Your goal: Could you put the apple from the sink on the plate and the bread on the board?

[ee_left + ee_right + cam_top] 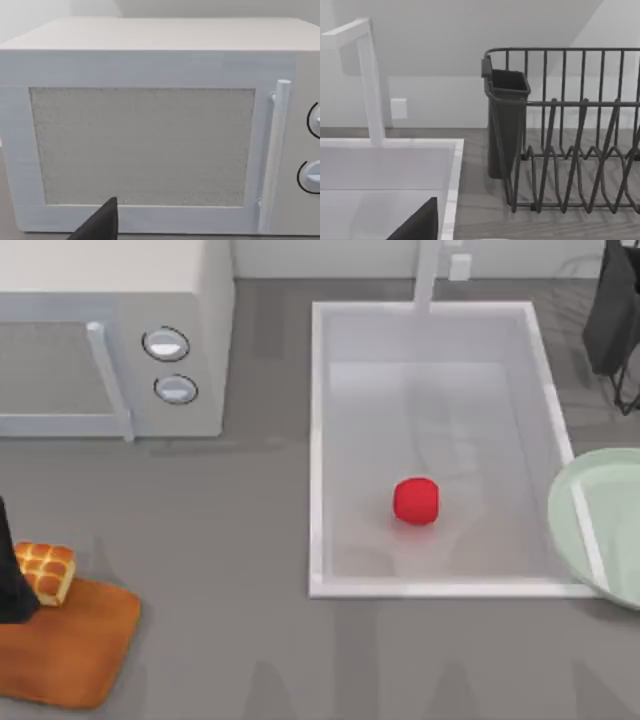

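Observation:
The red apple (415,501) lies on the floor of the pale sink (318,440), toward its front edge. The mint-green plate (600,525) overlaps the sink's right rim and runs off the right edge. The golden bread (45,571) sits on the back left corner of the wooden board (70,650) at the front left. My left gripper (8,585) is a dark shape at the left edge, right against the bread. One dark fingertip (100,225) of it shows in the left wrist view. A dark fingertip (420,222) of my right gripper shows over the sink corner.
A white microwave (110,340) with two knobs stands at the back left, its door and handle (277,155) close in front of the left wrist. A faucet (370,85) rises behind the sink. A dark wire dish rack (570,135) with a cup holder stands at the back right.

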